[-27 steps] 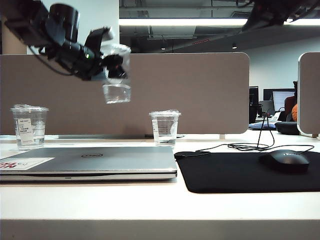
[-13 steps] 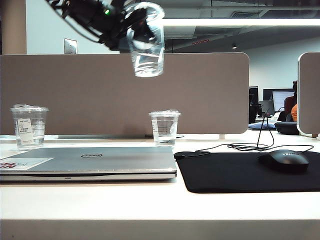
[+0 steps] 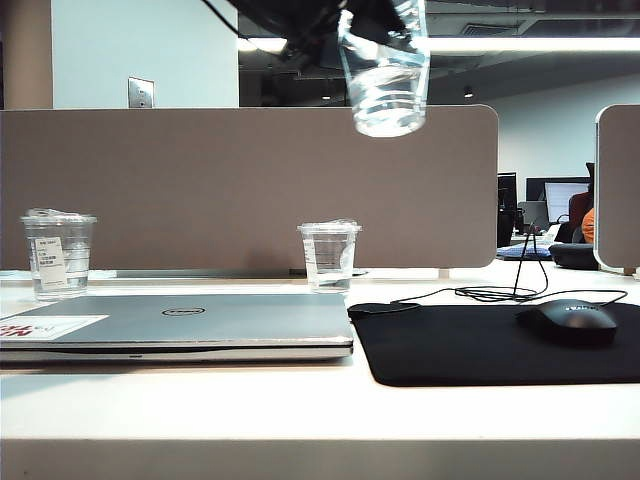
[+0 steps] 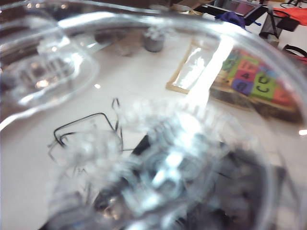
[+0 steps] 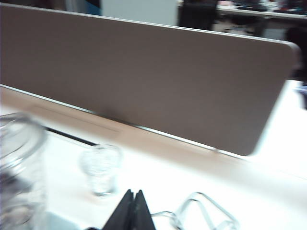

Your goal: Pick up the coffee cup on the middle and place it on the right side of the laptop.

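The coffee cup, clear with a little water, hangs high above the desk near the top of the exterior view, to the right of the laptop's right edge. My left gripper, a dark mass cut by the frame's top, is shut on its upper part. In the left wrist view the coffee cup fills the picture, blurred, and hides the jaws. The closed silver-grey laptop lies at the front left of the desk. My right gripper is shut on nothing and shows only in its own wrist view.
A clear cup with a white label stands behind the laptop's left end, and a small clear cup at the divider. A black mouse pad with a mouse and a cable lies right of the laptop.
My left gripper has carried the coffee cup up and to the right, from above the laptop's right half to above its right edge. The other cups have not moved.
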